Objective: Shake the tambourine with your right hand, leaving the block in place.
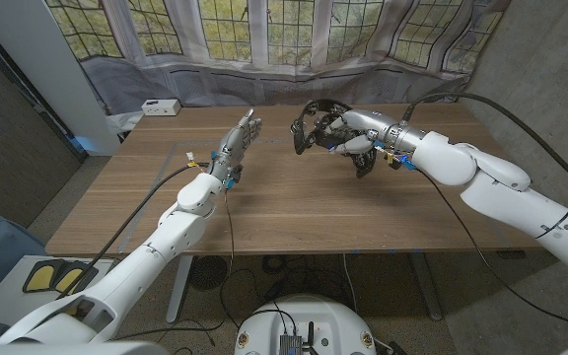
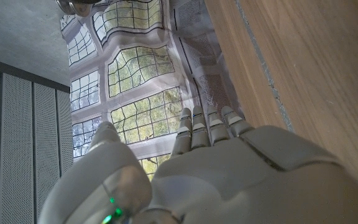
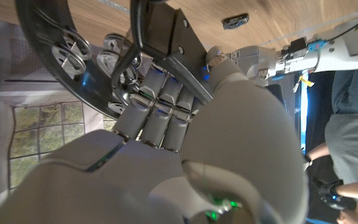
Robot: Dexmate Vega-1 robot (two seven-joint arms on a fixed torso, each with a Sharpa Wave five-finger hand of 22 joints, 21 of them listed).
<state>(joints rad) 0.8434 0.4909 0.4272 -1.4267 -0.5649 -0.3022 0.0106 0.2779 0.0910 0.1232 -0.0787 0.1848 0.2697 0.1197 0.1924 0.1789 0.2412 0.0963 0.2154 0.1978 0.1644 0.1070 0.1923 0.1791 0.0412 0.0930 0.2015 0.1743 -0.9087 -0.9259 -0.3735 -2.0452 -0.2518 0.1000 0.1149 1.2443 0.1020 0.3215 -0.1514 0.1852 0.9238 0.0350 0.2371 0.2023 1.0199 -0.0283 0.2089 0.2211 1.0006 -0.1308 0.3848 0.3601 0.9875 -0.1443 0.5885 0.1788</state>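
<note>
Head view: the right hand (image 1: 348, 136) grips the tambourine (image 1: 314, 120) and holds it in the air above the far middle of the wooden desk (image 1: 294, 212). The black ring of the tambourine sticks out past the fingers toward the left hand (image 1: 239, 138). The left hand is raised above the desk, fingers straight and together, holding nothing. A small white box (image 1: 160, 106) sits at the far left corner of the desk.

Left wrist view: the left hand (image 2: 204, 168) shows its palm, fingers extended together toward the patterned window curtain (image 2: 135, 81), with the desk edge (image 2: 303, 74) alongside. Nothing is in its grasp.

Right wrist view: the right hand (image 3: 185, 143) is curled round the tambourine (image 3: 67, 56); the black frame and its metal jingles (image 3: 114, 62) lie against the fingers. The left hand (image 3: 241, 59) appears beyond. A person (image 3: 353, 124) stands at the picture's edge.
</note>
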